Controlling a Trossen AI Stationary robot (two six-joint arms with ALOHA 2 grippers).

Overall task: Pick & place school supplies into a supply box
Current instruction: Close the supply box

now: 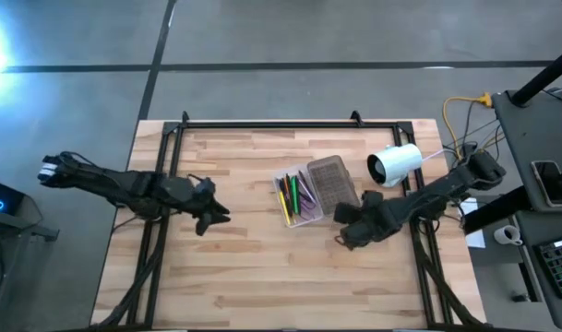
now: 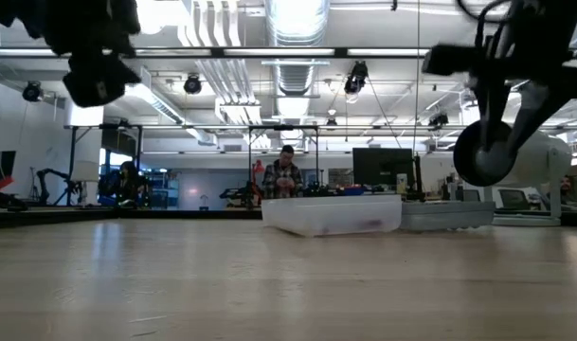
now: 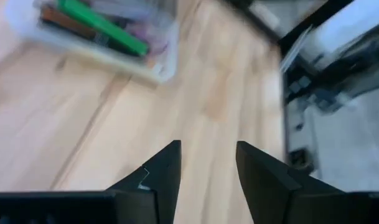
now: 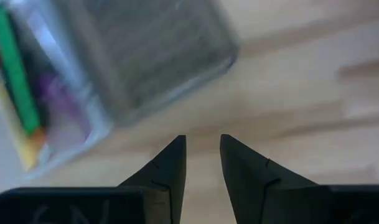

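Note:
The clear supply box (image 1: 296,195) lies open on the table's middle, its grey textured lid (image 1: 333,180) folded out to the right. Pens and pencils, green, yellow, dark red and purple (image 1: 291,195), lie in its tray; they show in the left wrist view (image 3: 102,28) and the right wrist view (image 4: 18,81). My left gripper (image 1: 216,216) hangs open and empty left of the box, its fingers (image 3: 161,171) over bare wood. My right gripper (image 1: 345,231) hangs open and empty just near-right of the lid (image 4: 145,56).
A white cylindrical camera (image 1: 394,163) lies at the table's far right, beside the lid. Black frame rails (image 1: 271,124) run along the table's far edge and sides. Bare wood lies in front of the box toward the near edge (image 1: 281,286).

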